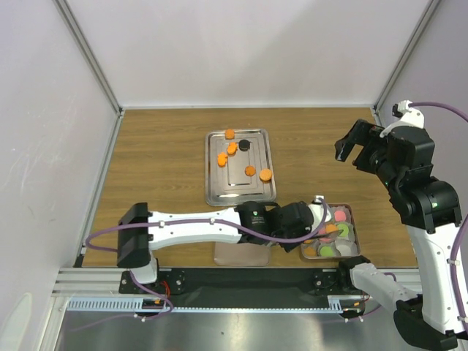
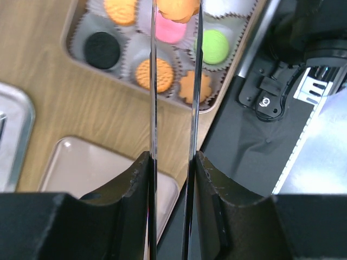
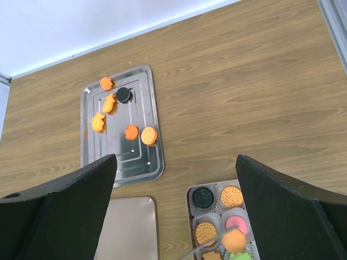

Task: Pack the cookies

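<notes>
At the near edge a rail (image 1: 95, 276) and a black mat (image 1: 256, 284) carry the two arm bases. Just beyond, a flat pinkish lid (image 1: 241, 254) lies on the bench (image 1: 161, 168), partly under the left arm. To its right sits the box (image 1: 354, 221), its paper cups (image 2: 223, 6) holding orange, pink, green and black cookies (image 2: 154, 74). The left claw (image 2: 175, 16) hangs over it. Its thin blades are set narrow and pinch one orange cookie (image 3: 234, 240) at their tips, clear of the cups. It is above the middle of the box, near the pink one, but I cannot tell which cup lies under it.

The step in hand looks like the placing. The next move calls for lining the cookie up over a free cup; the pale one at the box's corner seems empty. The claw should then go down low and part the blades a little, so the cookie lands flat without nudging its neighbours.

Farther out, the steel tray (image 1: 234, 191) holds five orange cookies and a black one (image 1: 244, 145), loose and apart, so I judge several trips remain. The right claw (image 3: 174, 162) is raised over the bench on the right, spread wide with nothing in it.

The bench is brown wood grain. White walls (image 1: 256, 51) in metal framing close the far end and both sides.
</notes>
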Available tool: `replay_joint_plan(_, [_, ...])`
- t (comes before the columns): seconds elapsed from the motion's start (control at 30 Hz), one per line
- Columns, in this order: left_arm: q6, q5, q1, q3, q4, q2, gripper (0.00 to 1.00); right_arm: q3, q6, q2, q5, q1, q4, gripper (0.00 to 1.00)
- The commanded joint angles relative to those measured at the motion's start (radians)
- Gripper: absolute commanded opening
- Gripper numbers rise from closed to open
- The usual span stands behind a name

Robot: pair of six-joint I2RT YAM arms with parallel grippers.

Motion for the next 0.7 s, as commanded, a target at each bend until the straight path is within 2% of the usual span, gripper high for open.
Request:
replay_joint_plan(0.0, [0.040,0.029,-0.020,0.058,0.053,0.035,0.37,0.054,-0.004,0.000,0.017,0.000,-0.019,1.00])
replay_joint_plan(0.67, [0.072,0.071,-0.052,0.173,0.047,0.182,0.39,0.034,-0.001,-0.011,0.004,-0.003,-0.012,1.00])
